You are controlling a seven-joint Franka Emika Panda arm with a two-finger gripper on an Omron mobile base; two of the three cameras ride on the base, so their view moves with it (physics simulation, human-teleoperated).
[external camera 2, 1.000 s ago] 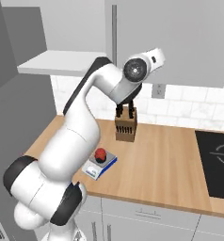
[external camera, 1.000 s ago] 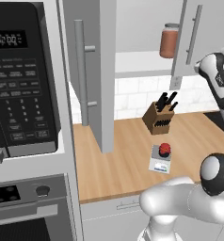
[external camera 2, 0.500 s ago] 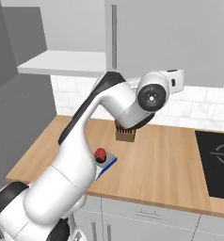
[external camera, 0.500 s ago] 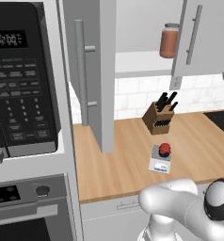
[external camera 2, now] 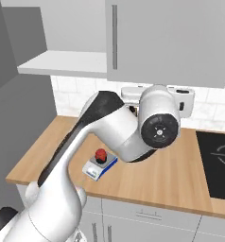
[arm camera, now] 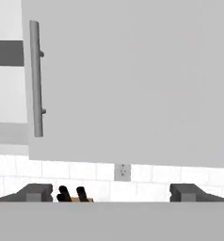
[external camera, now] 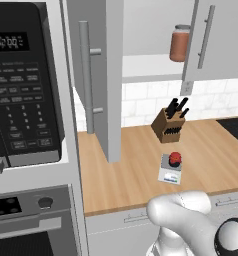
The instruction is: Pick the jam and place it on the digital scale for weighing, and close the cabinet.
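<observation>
Your hand (arm camera: pixel 112 193) was open, fingers spread wide, facing the cabinet (arm camera: pixel 132 80) door and its bar handle (arm camera: pixel 36 77). The jam (external camera: pixel 175 159) sat on the digital scale (external camera: pixel 171 170) on the table (external camera: pixel 131 175). One knife block (external camera: pixel 169 126) stood behind it; one brownish jar (external camera: pixel 180 43) sat on the shelf, only the left door open.

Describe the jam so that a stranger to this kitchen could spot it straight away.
Find the wooden counter right of the microwave. In front of the knife block lies a small flat digital scale, and the jam sits on it. It is tiny, squat and red, unlike the taller brownish jar up in the cabinet.
</observation>
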